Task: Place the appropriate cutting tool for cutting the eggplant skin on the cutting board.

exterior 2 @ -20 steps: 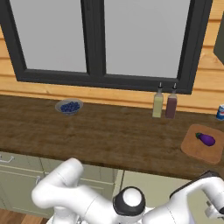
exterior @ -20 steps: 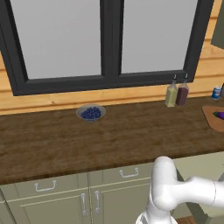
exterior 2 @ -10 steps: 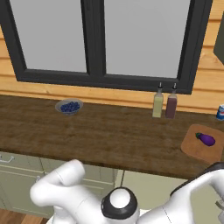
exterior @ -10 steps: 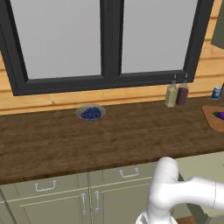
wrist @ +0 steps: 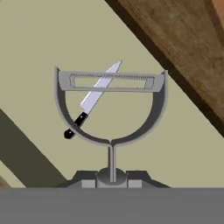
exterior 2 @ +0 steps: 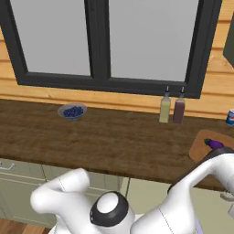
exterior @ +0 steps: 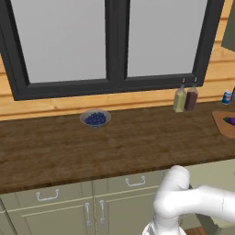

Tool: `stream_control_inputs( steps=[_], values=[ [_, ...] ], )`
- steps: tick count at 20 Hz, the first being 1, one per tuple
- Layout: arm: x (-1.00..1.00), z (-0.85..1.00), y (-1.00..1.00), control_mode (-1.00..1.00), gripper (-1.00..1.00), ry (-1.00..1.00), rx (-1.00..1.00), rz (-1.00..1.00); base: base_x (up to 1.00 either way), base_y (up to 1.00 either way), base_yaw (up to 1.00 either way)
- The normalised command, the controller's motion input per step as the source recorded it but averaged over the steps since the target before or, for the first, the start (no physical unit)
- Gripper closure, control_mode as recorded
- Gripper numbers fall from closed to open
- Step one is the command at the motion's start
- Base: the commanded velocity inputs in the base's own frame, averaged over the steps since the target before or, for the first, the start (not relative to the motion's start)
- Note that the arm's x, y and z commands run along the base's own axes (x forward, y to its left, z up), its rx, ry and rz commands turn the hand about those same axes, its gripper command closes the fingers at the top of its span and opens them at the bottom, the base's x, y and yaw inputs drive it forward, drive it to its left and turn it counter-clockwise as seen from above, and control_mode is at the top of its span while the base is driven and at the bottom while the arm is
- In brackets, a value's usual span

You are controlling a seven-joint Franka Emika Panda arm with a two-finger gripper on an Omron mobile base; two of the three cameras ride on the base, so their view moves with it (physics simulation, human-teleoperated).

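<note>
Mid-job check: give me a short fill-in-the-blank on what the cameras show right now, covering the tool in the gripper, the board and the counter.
1. The gripper is shut on the stem of a grey Y-shaped ____.
2. Behind the peeler, a black-handled ____ lies in the open drawer.
3. The eggplant rests on the ____.
4. The bowl on the counter holds blue ____.

Missing words: peeler; knife; cutting board; berries
</note>
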Motion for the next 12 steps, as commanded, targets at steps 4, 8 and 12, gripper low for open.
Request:
stream_control_inputs(
  steps=[4,8,12],
  values=[
    [0.72,0.73,0.28,-1.00,1.00,0.00,0.00,0.14,0.00,0.00,0.00],
    [0.85,0.27,0.23,-1.00,1.00,0.00,0.00,0.10,0.00,0.00,0.00],
    [0.78,0.00,0.17,-1.00,1.00,0.00,0.00,0.07,0.00,0.00,0.00]
  ],
)
